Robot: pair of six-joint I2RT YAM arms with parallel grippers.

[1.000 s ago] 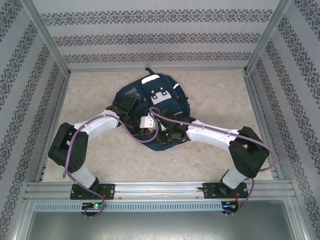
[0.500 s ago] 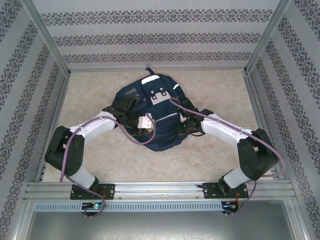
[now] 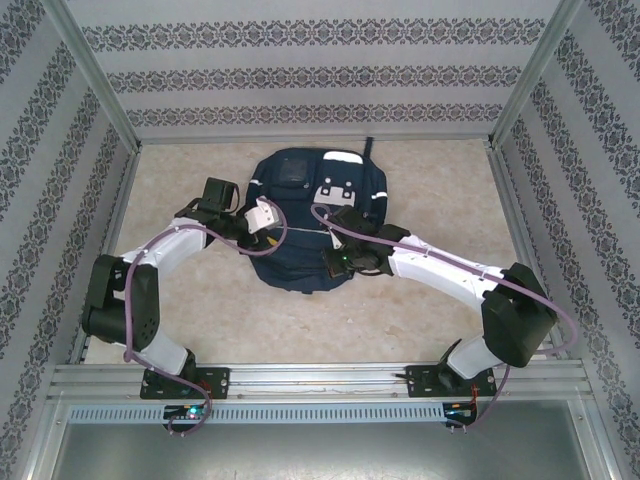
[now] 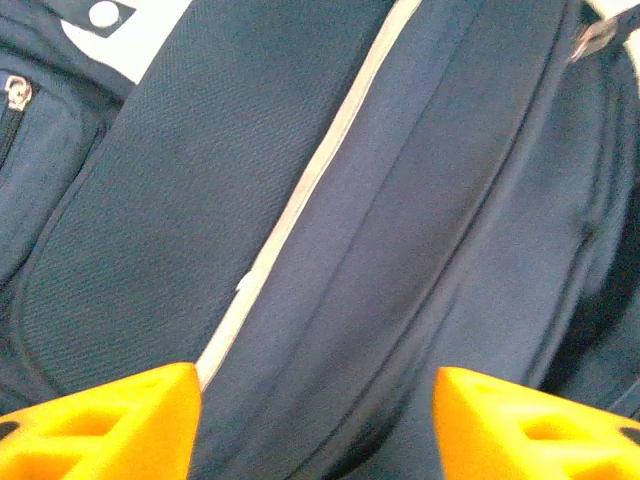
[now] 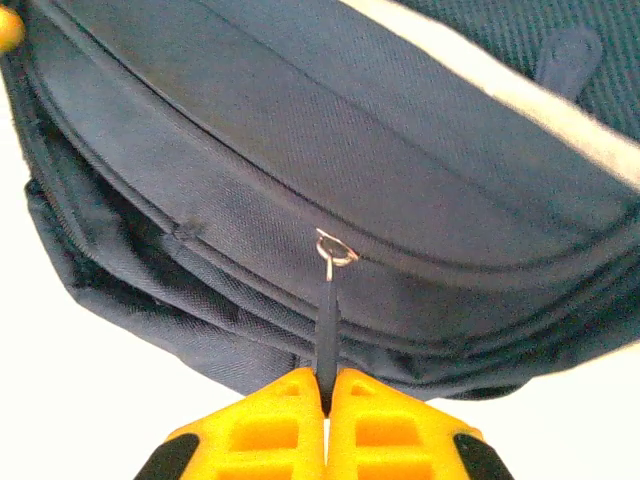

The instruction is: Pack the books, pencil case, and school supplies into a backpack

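The backpack lay flat in the middle of the top view, on the pale surface, with its white patches toward the top of the frame. The left claw sat at the bag's left edge and the right claw over its lower part.

In the left wrist view the left claw was spread wide. Its orange fingers sat in the two bottom corners with nothing gripped between them. Navy fabric lay just beyond, crossed diagonally by a white stripe. I could not tell whether the fingers touched the cloth.

In the right wrist view the right claw, at bottom centre, was pressed together, pinching the dark zipper pull. The pull ran straight up to a small metal ring on the bag's zipper seam. The backpack spanned the upper frame, with bare surface at lower left.
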